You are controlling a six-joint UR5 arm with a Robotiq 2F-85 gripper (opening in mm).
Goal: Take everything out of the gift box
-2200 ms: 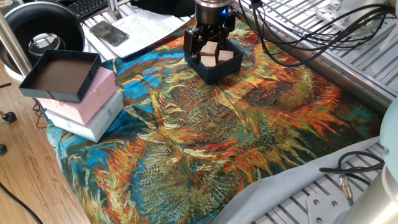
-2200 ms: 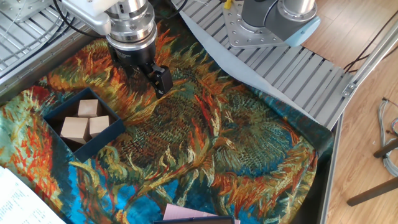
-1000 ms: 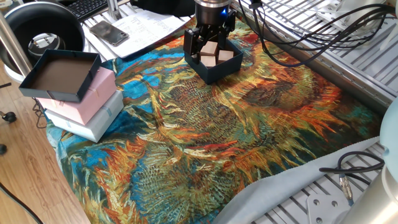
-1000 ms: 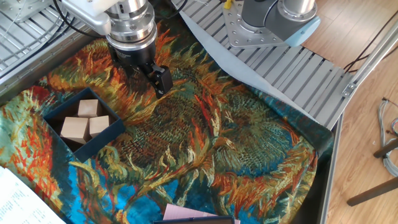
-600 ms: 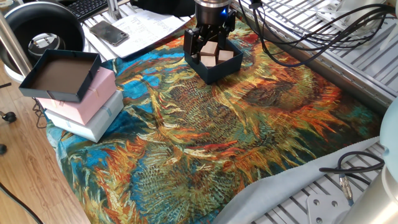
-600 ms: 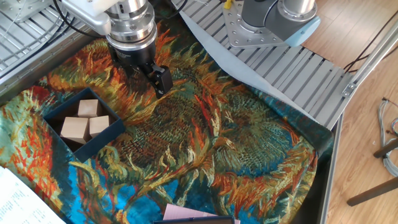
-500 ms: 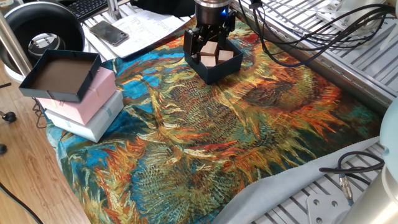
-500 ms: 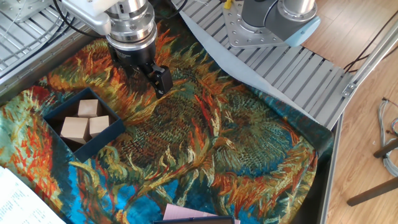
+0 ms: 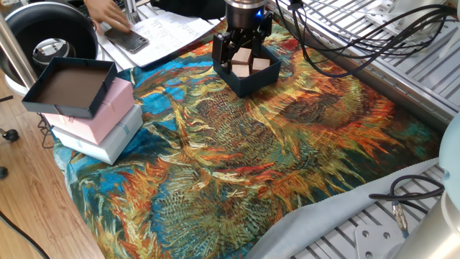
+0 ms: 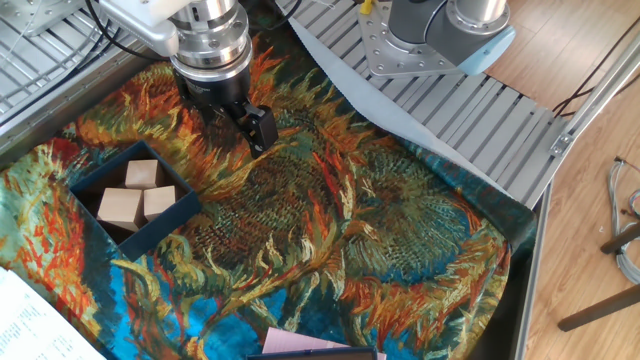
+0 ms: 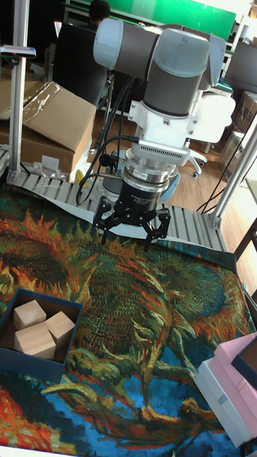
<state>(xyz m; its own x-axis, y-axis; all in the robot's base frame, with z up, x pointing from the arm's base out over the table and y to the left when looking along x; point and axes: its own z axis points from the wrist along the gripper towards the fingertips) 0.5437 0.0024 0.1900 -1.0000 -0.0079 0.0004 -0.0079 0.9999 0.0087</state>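
The black two-finger end effector (image 11: 132,230) hangs well above the sunflower-print cloth (image 10: 330,220). Its fingers (image 11: 158,223) are spread wide with nothing between them. The fingertips do not touch the cloth.

The small square dark navy cardboard gift box (image 11: 32,365) lies on the cloth beside the end effector, clear of the fingers and not beneath them. In the tall fixed view it sits down and to the left of the end effector and is cut by the picture's left edge. All three plain light-brown wooden cubes (image 10: 120,208) are inside the gift box, packed close against one another, with a strip of its brown floor bare beside them.

In one fixed view the gift box stands near the far edge of the cloth, just beside white printed papers (image 9: 162,32). The slotted aluminium bench (image 10: 480,110) shows bare along the cloth's side by the arm's base. The wide middle of the cloth lies open.

At the corner well apart from the gift box, a pink box (image 9: 100,108) is stacked on a white box (image 9: 108,144). A larger, shallower navy tray (image 9: 57,108) sits on top of them.
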